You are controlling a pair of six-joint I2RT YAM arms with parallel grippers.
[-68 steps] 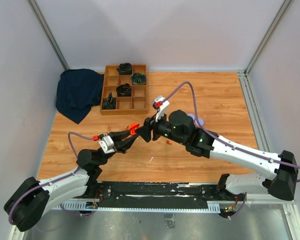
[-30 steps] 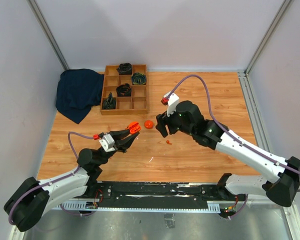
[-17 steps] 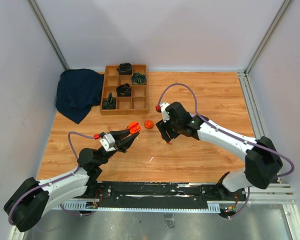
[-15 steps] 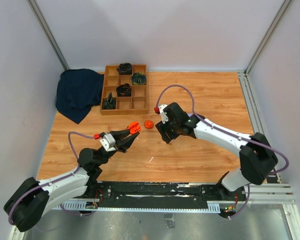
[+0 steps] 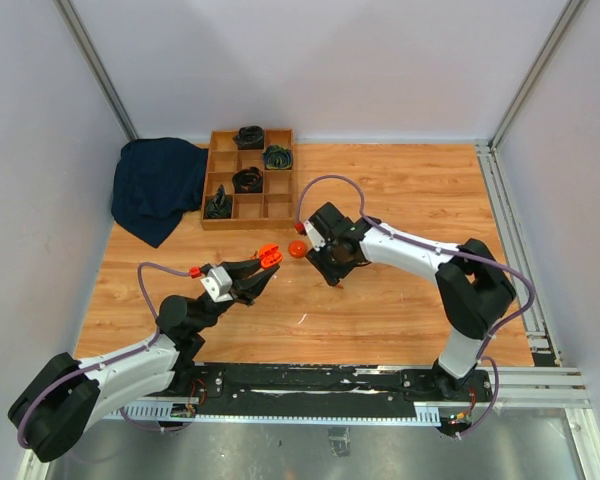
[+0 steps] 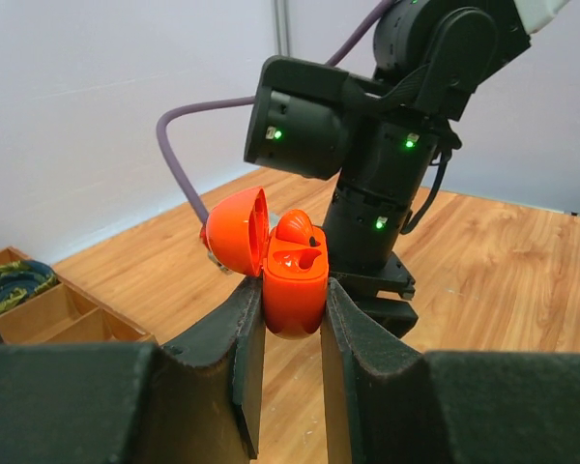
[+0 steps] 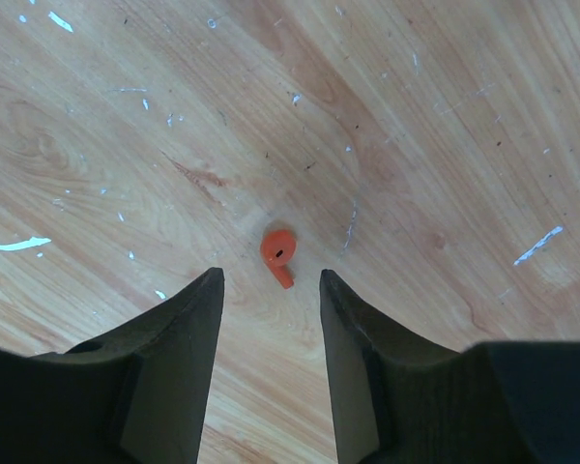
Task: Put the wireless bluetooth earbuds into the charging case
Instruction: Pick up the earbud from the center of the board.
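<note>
My left gripper (image 6: 292, 307) is shut on the orange charging case (image 6: 295, 285) and holds it upright above the table with the lid swung open to the left. One orange earbud (image 6: 296, 226) appears seated in the case, beside an empty socket. In the top view the case (image 5: 269, 252) sits at the left gripper's (image 5: 263, 263) tip. My right gripper (image 7: 271, 278) points straight down at the wood, open. Another orange earbud (image 7: 278, 253) lies flat just beyond its fingertips, centred in the gap and touched by neither finger. In the top view the right gripper (image 5: 331, 272) covers that earbud.
A small round orange piece (image 5: 297, 248) lies on the table between the two grippers. A wooden compartment tray (image 5: 280, 207) with dark coiled items stands at the back, and a dark blue cloth (image 5: 155, 185) lies to its left. Walls close in three sides.
The right arm has swung left and down over the loose earbud, and its jaws have narrowed. The left arm and the case have stayed still.
</note>
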